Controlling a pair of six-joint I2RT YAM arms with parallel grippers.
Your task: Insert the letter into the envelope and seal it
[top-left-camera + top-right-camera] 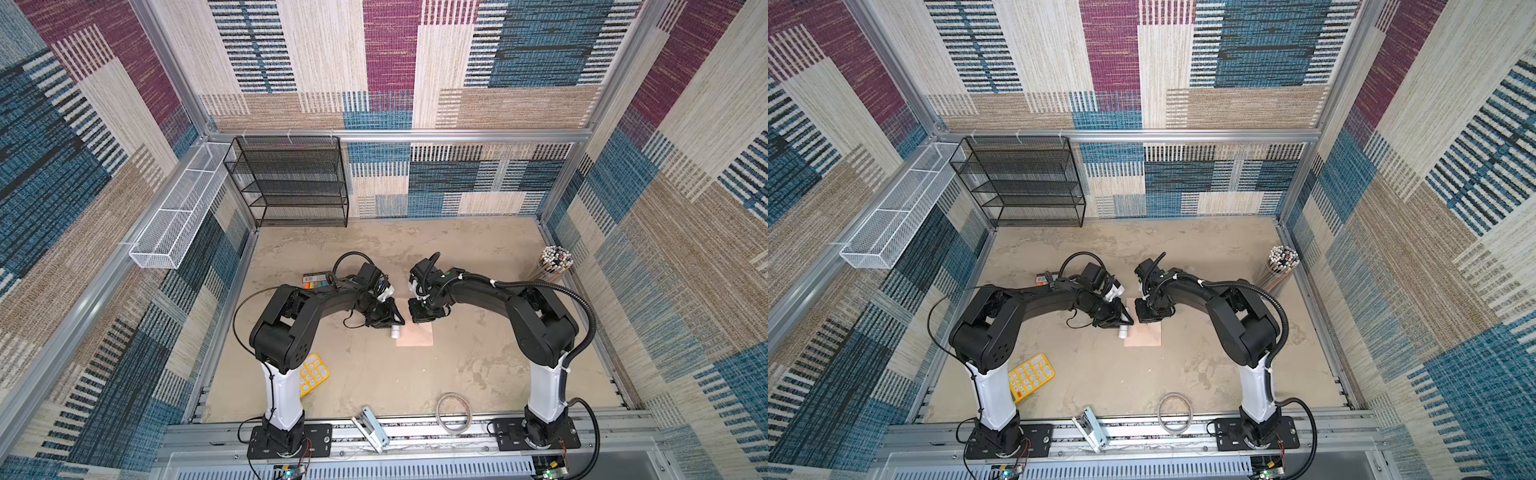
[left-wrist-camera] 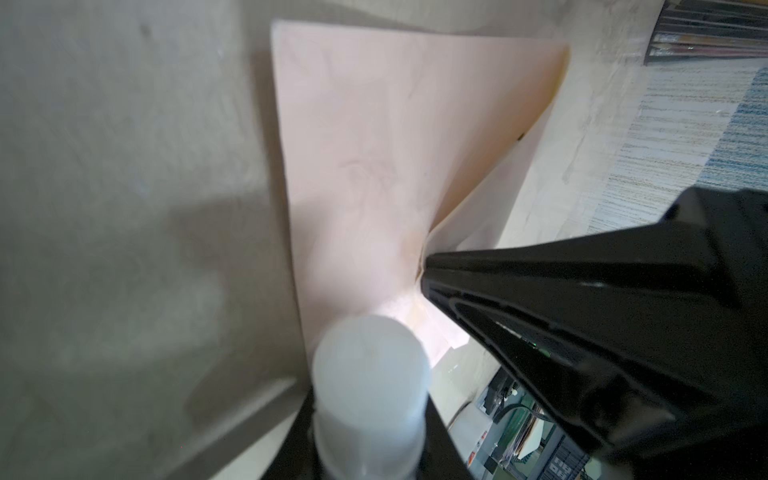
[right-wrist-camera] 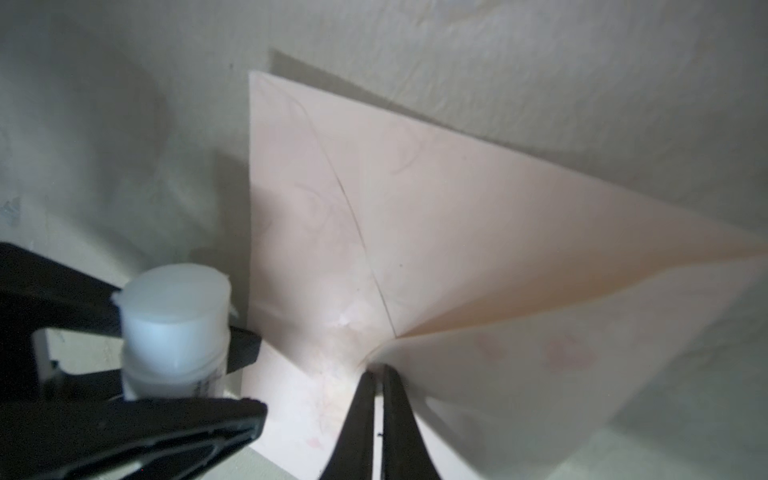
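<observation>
- The left arm (image 1: pixel 316 297) and the right arm (image 1: pixel 494 293) had glossy black, blocky joint housings and curved black upper links.
- Each lower link was a white tapered shell, one on the left (image 1: pixel 282 395) and one on the right (image 1: pixel 544 382).
- Flat black base plates (image 1: pixel 257 440) carried silver screws.
- A ribbed black conduit (image 1: pixel 593 322) followed the right arm, fastened with white ties.
- A thin black cable (image 1: pixel 234 320) looped off the left arm.
- The left claw (image 3: pixel 259 376) and the right claw (image 3: pixel 376 380) had black fingers tapering to narrow tips.
- Before each base was what seemed a small board (image 1: pixel 291 471) with a green light.
</observation>
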